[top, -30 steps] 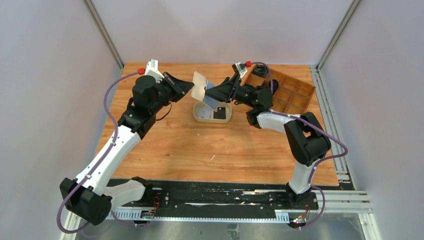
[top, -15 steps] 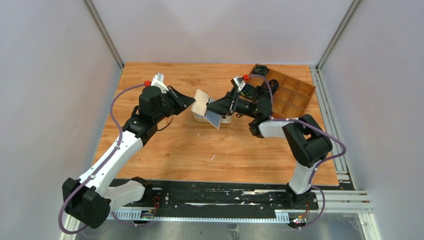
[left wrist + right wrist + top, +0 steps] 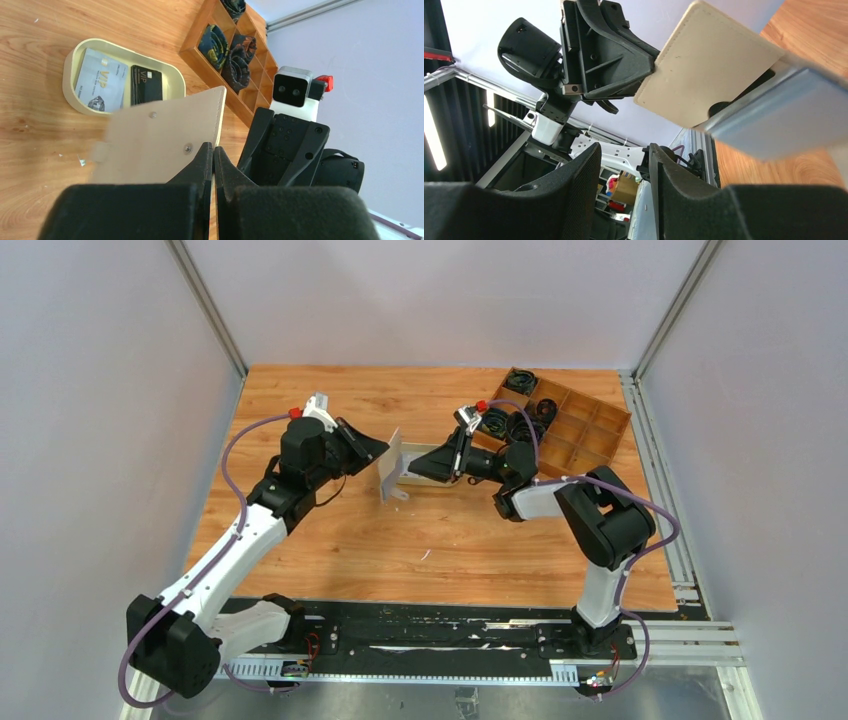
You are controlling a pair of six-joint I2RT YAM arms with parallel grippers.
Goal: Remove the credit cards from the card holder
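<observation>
While it hangs above the wooden table (image 3: 400, 540) near the frame's centre in the top view, the one small beige bifold card holder (image 3: 389, 468) shows nearly edge-on. Its long axis runs from top to bottom of the frame with a slight tilt, and its flat faces look left and right. The left end effector (image 3: 378, 450), one of two, is clamped tight on the edge of the beige leaf (image 3: 160, 135); in the left wrist view its fingers (image 3: 202, 165) meet there with no gap, and the leaf stretches from lower left to upper right. The right end effector (image 3: 412, 468) sits just beside the holder's other face. In its own view its fingers (image 3: 579, 200) stand apart with nothing between them, so it is open.

The holder's pale blue plastic sleeve leaf hangs open toward the lower right of the right wrist view. Two cards, one pale grey card (image 3: 100, 82) and one black card (image 3: 146, 85), lie side by side in the single oval cream dish (image 3: 68, 75). One brown wooden compartment tray (image 3: 590, 435) stands at the table's upper right.
</observation>
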